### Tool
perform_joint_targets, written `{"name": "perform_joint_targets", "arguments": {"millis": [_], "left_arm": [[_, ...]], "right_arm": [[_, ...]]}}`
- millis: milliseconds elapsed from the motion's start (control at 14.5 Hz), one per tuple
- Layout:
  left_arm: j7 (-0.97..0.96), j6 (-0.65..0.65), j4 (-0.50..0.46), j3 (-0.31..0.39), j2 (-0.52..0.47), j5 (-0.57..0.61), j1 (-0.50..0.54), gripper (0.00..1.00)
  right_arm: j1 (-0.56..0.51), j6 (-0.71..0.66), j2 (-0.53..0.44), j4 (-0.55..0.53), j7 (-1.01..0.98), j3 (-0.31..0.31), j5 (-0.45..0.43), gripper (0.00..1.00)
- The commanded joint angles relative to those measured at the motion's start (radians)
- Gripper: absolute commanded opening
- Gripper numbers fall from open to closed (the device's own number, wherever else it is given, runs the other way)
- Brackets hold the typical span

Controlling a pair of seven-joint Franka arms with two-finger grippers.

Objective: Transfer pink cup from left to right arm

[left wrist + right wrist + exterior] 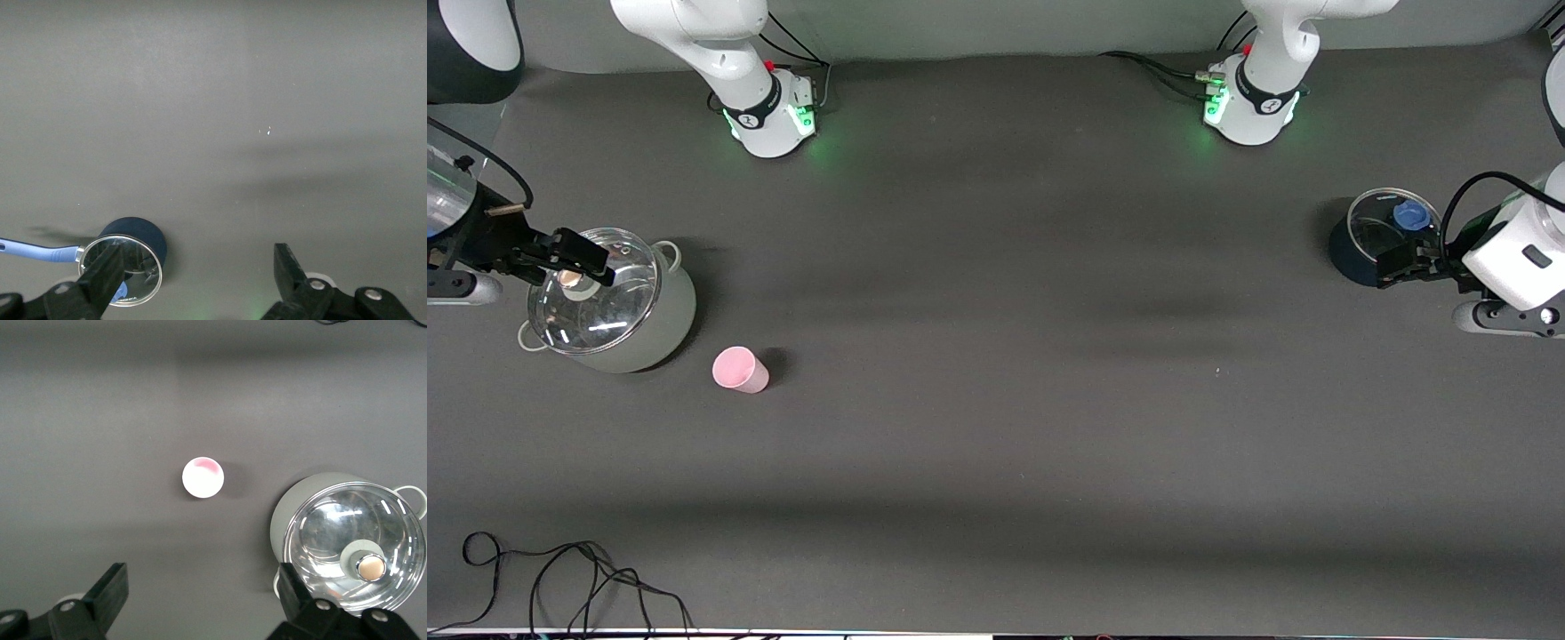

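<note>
The pink cup [740, 369] stands upright on the dark table at the right arm's end, beside a grey pot and a little nearer the front camera than it. It also shows in the right wrist view [203, 477], seen from above. My right gripper [580, 258] is open and empty, up over the grey pot's glass lid; in its own view [202, 587] the jaws stand wide apart. My left gripper [1394, 265] is open and empty at the left arm's end, over the edge of a dark blue pot, with its jaws wide apart [200, 267]. Neither gripper touches the cup.
The grey pot [667, 324] with a glass lid [353, 547] stands at the right arm's end. The dark blue pot [1347, 253] with a glass lid and blue handle [33, 250] stands at the left arm's end. Loose black cables [560, 578] lie by the table's front edge.
</note>
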Motion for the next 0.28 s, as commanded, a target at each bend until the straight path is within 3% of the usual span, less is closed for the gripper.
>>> {"name": "perform_joint_targets", "arguments": {"millis": [0, 207], "left_arm": [[0.01, -0.018, 0.028, 0.005, 0.011, -0.009, -0.007, 1.0], [0.011, -0.013, 0.03, 0.005, 0.021, -0.008, -0.007, 1.0]], "right_arm": [[0.006, 0.014, 0.01, 0.024, 0.011, -0.004, -0.02, 1.0], [0.008, 0.008, 0.011, 0.025, 0.011, -0.001, -0.02, 1.0]]}}
